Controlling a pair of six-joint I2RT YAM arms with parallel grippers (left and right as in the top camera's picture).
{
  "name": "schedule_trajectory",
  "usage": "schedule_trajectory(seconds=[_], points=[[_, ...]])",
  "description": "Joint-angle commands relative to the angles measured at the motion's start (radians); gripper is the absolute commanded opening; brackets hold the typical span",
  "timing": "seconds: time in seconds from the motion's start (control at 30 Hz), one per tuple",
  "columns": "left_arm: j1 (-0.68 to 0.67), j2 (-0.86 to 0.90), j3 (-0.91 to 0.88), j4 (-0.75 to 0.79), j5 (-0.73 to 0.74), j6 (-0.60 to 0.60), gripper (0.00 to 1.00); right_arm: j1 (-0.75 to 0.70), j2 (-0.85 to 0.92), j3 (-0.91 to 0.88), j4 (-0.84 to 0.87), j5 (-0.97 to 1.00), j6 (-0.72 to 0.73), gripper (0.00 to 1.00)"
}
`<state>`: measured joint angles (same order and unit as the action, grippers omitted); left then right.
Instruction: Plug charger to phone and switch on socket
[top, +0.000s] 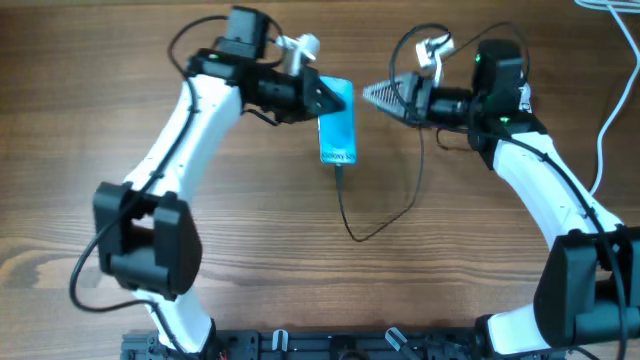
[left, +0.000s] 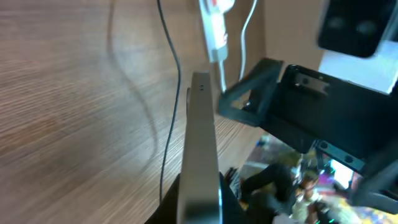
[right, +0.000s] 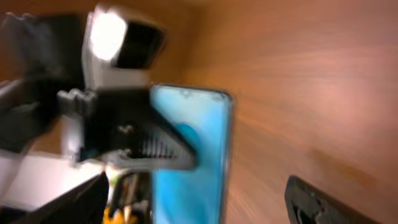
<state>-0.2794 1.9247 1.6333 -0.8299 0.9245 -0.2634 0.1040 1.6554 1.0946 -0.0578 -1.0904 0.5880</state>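
The phone (top: 338, 125) has a cyan screen and a white text strip at its near end. My left gripper (top: 322, 96) is shut on its far end; in the left wrist view the phone shows edge-on (left: 200, 137) between the jaws. The charger, a thin black cable (top: 352, 228), meets the phone's near end and loops across the table towards my right arm; it also shows in the left wrist view (left: 174, 93). My right gripper (top: 380, 97) is open and empty, just right of the phone (right: 186, 143), jaws apart (right: 199, 205). The white socket (left: 214, 28) with a red mark lies far off.
A thick white cord (top: 605, 110) runs along the table's right edge and shows beside the socket in the left wrist view (left: 245, 37). The left arm spans the left half of the wooden table (top: 250, 250), and the right arm the right half.
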Motion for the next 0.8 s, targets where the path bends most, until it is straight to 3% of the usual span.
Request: schedule_trajectory(seconds=[0.0,0.4,0.47,0.77], points=[[-0.040,0.132,0.003,0.013,-0.030,0.104,0.04,-0.003,-0.068,-0.001,-0.200,0.273,-0.201,0.91],[0.010,0.360,0.003,0.101,-0.034,0.099,0.04,-0.002,-0.496,-0.001,-0.675,0.690,-0.229,0.93],[0.016,0.375,0.003,0.101,-0.066,0.099,0.04,-0.002,-0.548,-0.001,-0.754,0.761,-0.229,0.98],[0.013,0.381,0.003,0.057,-0.314,0.099,0.07,-0.003,-0.564,-0.001,-0.861,0.798,-0.157,0.99]])
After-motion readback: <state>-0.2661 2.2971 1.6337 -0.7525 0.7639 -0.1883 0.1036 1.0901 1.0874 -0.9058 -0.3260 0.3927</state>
